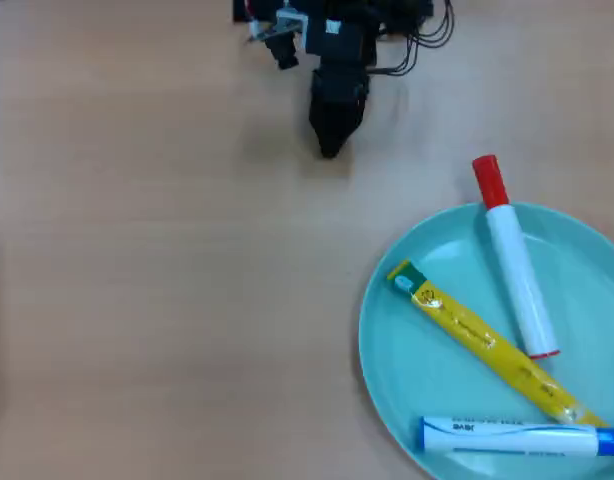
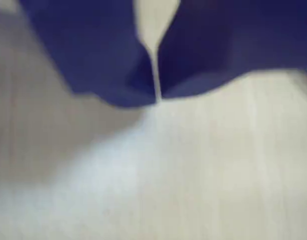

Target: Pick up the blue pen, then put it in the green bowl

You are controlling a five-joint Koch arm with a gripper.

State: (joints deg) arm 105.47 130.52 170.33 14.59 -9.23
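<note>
The blue pen (image 1: 517, 437) lies flat inside the green bowl (image 1: 407, 350), along its lower edge in the overhead view, blue ends pointing left and right. My gripper (image 1: 330, 147) hangs over bare table near the top middle, well up and left of the bowl. In the wrist view the gripper (image 2: 156, 97) fills the top as two dark jaws pressed together, with only a hairline seam between them and nothing held.
A white marker with a red cap (image 1: 513, 255) rests across the bowl's upper rim, cap end overhanging. A flat yellow stick (image 1: 487, 345) lies diagonally in the bowl. The arm's base and cables (image 1: 337, 20) sit at the top edge. The wooden table (image 1: 147, 280) extends to the left.
</note>
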